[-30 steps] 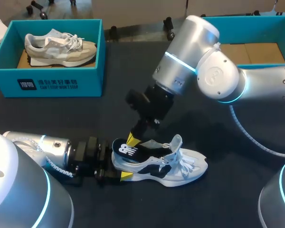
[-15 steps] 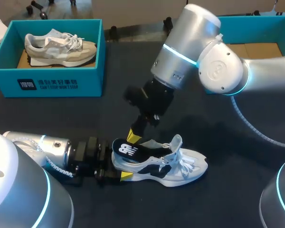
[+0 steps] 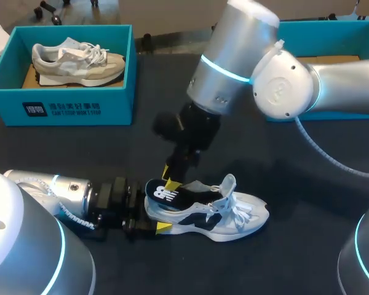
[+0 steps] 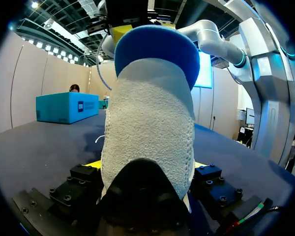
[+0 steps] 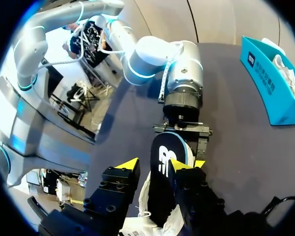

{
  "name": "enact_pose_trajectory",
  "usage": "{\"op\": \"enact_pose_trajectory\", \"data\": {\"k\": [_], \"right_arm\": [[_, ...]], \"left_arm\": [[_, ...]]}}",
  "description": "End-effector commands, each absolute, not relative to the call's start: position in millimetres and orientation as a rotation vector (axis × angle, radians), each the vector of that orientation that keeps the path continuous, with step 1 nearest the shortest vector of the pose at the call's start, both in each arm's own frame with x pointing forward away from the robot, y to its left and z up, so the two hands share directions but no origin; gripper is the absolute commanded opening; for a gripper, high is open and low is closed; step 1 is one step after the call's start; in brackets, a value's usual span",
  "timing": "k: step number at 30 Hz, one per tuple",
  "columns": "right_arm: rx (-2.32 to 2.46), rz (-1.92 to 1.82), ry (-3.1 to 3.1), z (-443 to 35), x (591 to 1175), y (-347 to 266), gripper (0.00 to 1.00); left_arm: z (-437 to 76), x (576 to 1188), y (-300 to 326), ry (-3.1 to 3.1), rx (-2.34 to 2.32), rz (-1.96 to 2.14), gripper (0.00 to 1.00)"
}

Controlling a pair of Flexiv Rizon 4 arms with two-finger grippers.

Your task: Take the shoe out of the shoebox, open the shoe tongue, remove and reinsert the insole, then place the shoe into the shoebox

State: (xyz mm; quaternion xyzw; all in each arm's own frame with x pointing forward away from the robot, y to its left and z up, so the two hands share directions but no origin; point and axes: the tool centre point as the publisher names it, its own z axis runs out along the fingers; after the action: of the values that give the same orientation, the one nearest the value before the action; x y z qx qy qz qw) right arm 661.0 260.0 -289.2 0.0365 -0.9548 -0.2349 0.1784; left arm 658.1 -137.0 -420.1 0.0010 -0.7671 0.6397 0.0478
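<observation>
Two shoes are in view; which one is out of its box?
The white-and-black shoe on the table, its heel clamped in the left gripper and a dark insole sticking up. The beige shoe lies inside the teal shoebox.

Table: dark, matte top.
1. Teal shoebox, lid off, at the far left; holds a beige shoe.
2. Second teal shoebox, at the far right; brown cardboard inside.
3. White shoe with black panels, near the front edge, sole down, toe pointing right, well apart from both boxes.
</observation>
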Motion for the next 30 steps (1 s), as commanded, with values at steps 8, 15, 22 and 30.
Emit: {"op": "enact_pose_trajectory", "data": {"k": [8, 15, 22, 30], "right_arm": [[0.116, -0.695, -2.769, -309, 655, 272, 0.35], [0.097, -0.693, -2.774, -313, 659, 263, 0.35], [0.108, -0.722, -2.776, -322, 665, 257, 0.36], [0.12, -0.754, -2.71, -331, 667, 262, 0.29]], "left_arm": [[-424, 660, -136, -2.342, 0.006, 1.95, 0.0], [-424, 660, -136, -2.342, 0.006, 1.95, 0.0], [-424, 660, -136, -2.342, 0.006, 1.95, 0.0], [-424, 660, -136, -2.342, 0.006, 1.95, 0.0]]}}
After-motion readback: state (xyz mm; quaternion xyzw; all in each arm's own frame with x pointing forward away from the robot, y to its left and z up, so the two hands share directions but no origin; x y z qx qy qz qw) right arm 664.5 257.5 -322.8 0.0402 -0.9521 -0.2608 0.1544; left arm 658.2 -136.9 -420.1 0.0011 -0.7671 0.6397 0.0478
